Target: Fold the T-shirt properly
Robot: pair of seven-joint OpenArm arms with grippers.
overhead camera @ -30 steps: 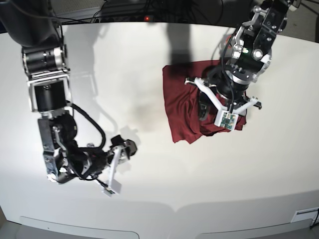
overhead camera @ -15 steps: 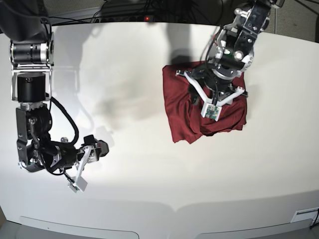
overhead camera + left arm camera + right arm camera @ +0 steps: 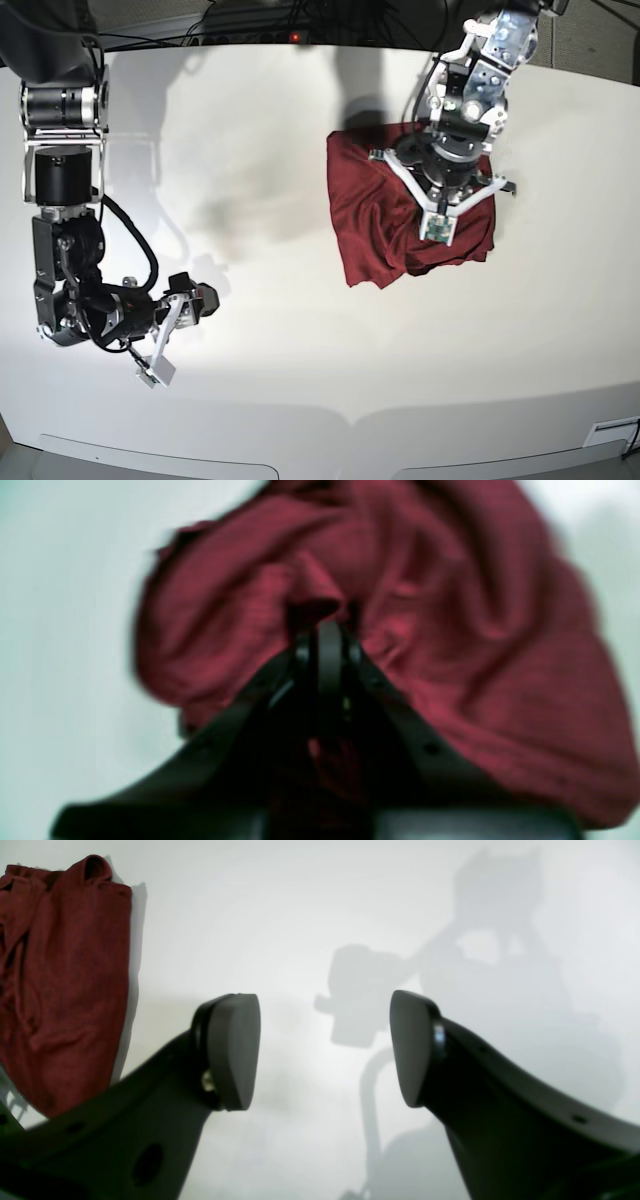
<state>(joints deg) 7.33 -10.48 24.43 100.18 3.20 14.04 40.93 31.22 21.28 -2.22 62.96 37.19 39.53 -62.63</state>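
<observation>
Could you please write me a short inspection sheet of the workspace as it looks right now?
Surface: white table, bare apart from the shirt; arm shadows fall on it.
Job's things: dark red T-shirt lies bunched and wrinkled, roughly folded, on the table's far right in the base view.
Clutter: nothing seen.
Grippers: left gripper is shut, jaws together, with a pinch of the shirt's fabric bunched at its tips; the wrist picture is blurred. Right gripper is open and empty, above bare table, well away from the shirt.
Cables: black cables run along the right arm; more lie behind the table's far edge.
Surroundings: dark floor beyond the far edge; little else visible.
</observation>
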